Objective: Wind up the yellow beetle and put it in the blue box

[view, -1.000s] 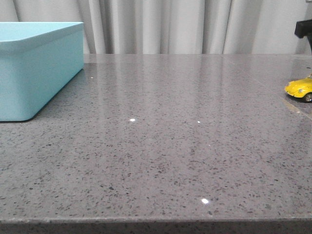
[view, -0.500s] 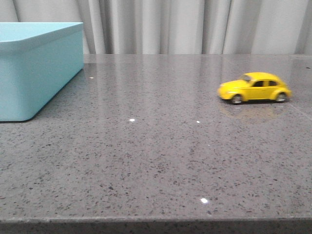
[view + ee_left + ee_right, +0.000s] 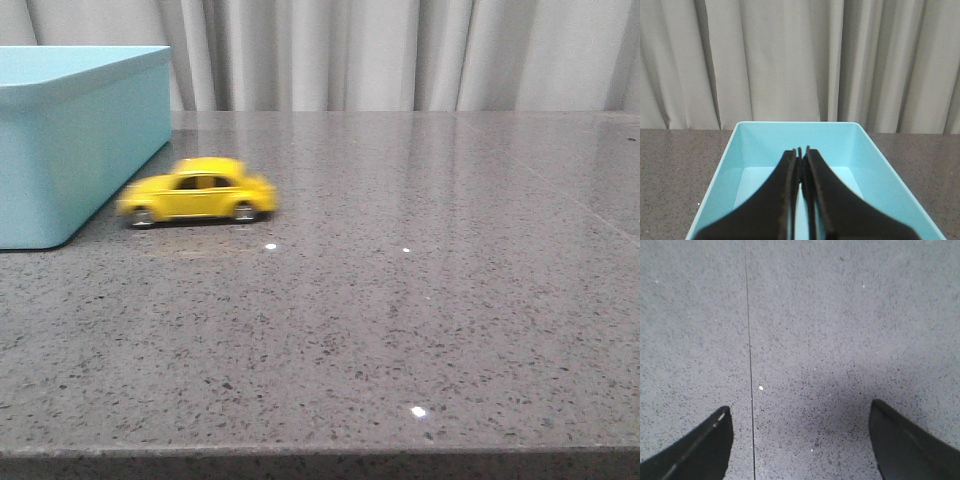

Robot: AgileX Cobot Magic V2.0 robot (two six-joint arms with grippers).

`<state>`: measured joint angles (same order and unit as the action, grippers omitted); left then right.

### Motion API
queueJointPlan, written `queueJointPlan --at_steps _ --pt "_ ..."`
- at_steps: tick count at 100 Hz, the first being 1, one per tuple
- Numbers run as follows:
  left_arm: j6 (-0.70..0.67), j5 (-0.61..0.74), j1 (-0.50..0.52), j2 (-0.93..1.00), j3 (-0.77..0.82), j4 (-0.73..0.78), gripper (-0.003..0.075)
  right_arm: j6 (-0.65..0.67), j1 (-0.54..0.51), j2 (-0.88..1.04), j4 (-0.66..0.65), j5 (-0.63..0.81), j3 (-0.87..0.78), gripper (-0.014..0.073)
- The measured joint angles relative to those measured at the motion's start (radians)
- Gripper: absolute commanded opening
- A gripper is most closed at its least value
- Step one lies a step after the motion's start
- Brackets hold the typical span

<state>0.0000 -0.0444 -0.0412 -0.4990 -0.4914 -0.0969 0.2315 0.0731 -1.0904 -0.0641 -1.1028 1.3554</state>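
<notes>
The yellow beetle [image 3: 196, 191] is on the grey table in the front view, blurred by motion, its nose close to the right wall of the blue box [image 3: 70, 150] at the left. No gripper shows in the front view. In the left wrist view my left gripper [image 3: 801, 150] is shut and empty, held above the open, empty blue box [image 3: 740, 145]. In the right wrist view my right gripper [image 3: 800, 415] is open wide and empty over bare table; the beetle is not in that view.
The grey speckled table [image 3: 400, 300] runs to a front edge at the bottom of the front view. A thin seam [image 3: 749, 365] crosses the table under the right gripper. Pale curtains [image 3: 400, 50] hang behind the table.
The beetle has rolled on its own from the table's far right edge leftward across the table to beside the blue box. A dark gripper part at the far right has left the front view.
</notes>
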Motion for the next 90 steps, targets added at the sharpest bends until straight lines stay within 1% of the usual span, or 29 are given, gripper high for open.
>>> queueJointPlan --at_steps 22,28,35,40,47,59,66,73,90 --pt "0.000 -0.211 0.000 -0.084 -0.139 0.000 -0.0018 -0.009 0.000 0.152 0.001 0.096 -0.122 0.0562" --pt "0.021 -0.264 0.000 -0.120 -0.179 0.000 -0.0016 -0.011 0.000 0.193 0.001 0.130 -0.157 0.0562" --pt "0.058 -0.327 -0.002 -0.165 -0.233 0.000 0.0012 -0.018 0.000 0.246 0.001 0.164 -0.200 0.0562" --pt "0.100 -0.365 -0.014 -0.199 -0.271 -0.006 0.0062 -0.019 0.000 0.289 0.001 0.187 -0.228 0.0562" --pt "0.163 -0.414 -0.039 -0.251 -0.327 -0.023 0.0170 -0.023 0.000 0.340 0.001 0.213 -0.266 0.0562" --pt "0.254 -0.479 -0.099 -0.344 -0.424 -0.037 0.0429 -0.023 0.000 0.412 0.007 0.222 -0.308 0.0562" --pt "0.299 -0.507 -0.137 -0.401 -0.474 -0.039 0.0535 -0.023 0.000 0.438 0.016 0.222 -0.325 0.0562" --pt "0.334 -0.531 -0.172 -0.456 -0.522 -0.041 0.0595 -0.023 0.000 0.457 0.031 0.219 -0.338 0.0562" --pt "0.403 -0.622 -0.250 -0.599 -0.654 -0.041 0.0602 -0.023 0.000 0.477 0.052 0.213 -0.347 0.0562"
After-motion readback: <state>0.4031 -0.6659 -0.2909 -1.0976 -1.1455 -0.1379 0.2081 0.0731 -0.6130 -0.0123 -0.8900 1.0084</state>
